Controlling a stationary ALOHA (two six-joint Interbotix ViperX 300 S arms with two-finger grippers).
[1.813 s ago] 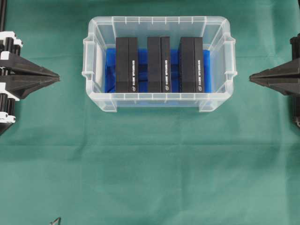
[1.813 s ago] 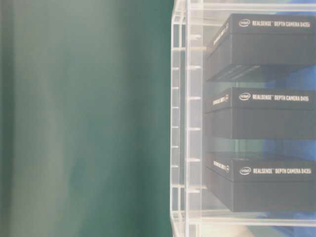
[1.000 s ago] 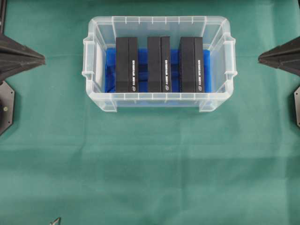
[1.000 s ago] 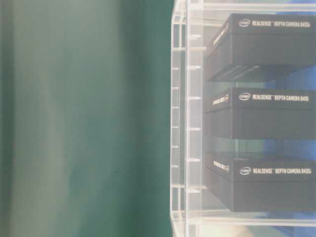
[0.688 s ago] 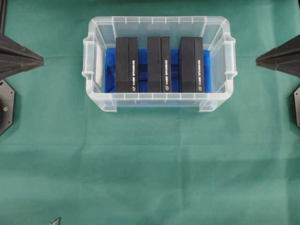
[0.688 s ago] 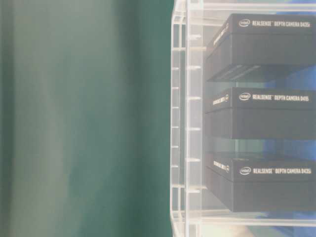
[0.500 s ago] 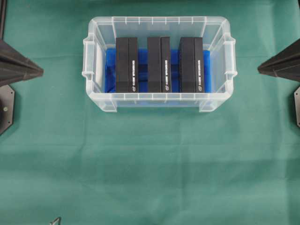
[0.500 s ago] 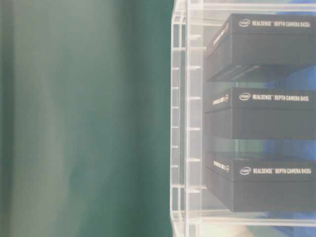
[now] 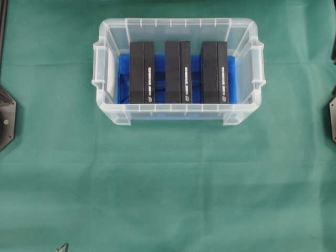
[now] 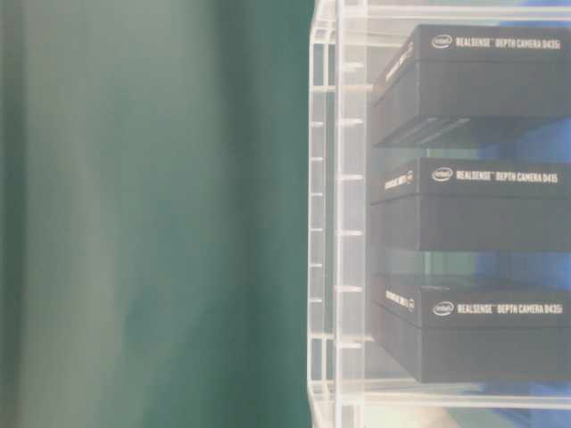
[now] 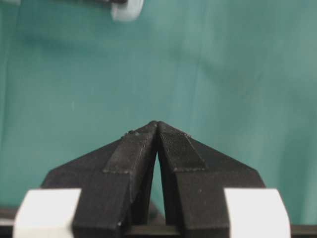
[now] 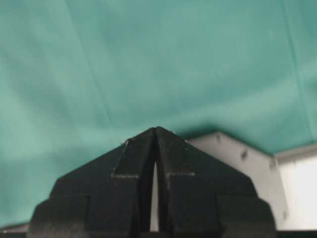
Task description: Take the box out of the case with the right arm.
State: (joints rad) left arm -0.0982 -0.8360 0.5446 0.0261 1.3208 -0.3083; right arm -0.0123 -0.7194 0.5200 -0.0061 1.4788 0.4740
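Approach not begun: my right gripper pinched tight, empty, over green cloth clear of the case, where three black RealSense boxes stand on edge; next I must spread fingers above one box.

Case cut off by table-level view's edge.
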